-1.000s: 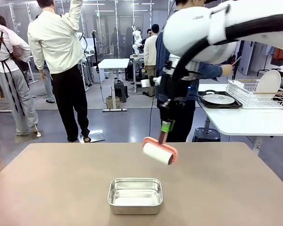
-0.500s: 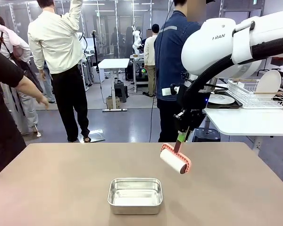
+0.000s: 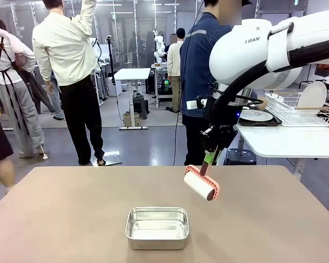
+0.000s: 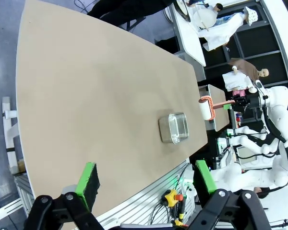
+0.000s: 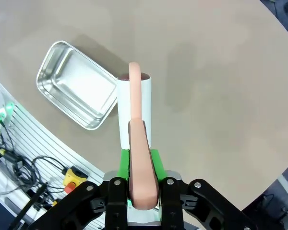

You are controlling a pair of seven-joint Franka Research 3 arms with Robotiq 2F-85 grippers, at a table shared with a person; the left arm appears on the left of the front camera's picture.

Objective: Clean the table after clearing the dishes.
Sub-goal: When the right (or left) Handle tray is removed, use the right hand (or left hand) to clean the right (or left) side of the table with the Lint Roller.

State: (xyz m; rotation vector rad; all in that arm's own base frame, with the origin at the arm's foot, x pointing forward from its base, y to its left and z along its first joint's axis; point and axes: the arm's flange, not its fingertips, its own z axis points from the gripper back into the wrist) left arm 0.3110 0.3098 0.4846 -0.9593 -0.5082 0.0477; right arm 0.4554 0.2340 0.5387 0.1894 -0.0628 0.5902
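Front view: right gripper clamped shut on the handle of a pink lint roller, fingers pointing down toward the table. Roller hanging directly below the gripper, over the far middle of the beige top. White roll's long axis slanted from upper left to lower right, handle rising from it up into the fingers. Contact with the top not discernible. Steel pan nearer the camera and a little left, apart from the roller. Dishes off the big table: a white plate on a black tray on the smaller white table at right, beside a wire rack, partly hidden by the arm.

Left wrist view: left gripper spread wide, nothing between the green pads, held high beyond the table's edge. Table top bare but for the pan near one long edge. Roller just past the pan.

Right wrist view: right gripper closed, green pads pressing both sides of the pink handle. Roller pointing straight away from the fingers, roll in line with the handle. Pan just left of the roll, long axis on a diagonal.
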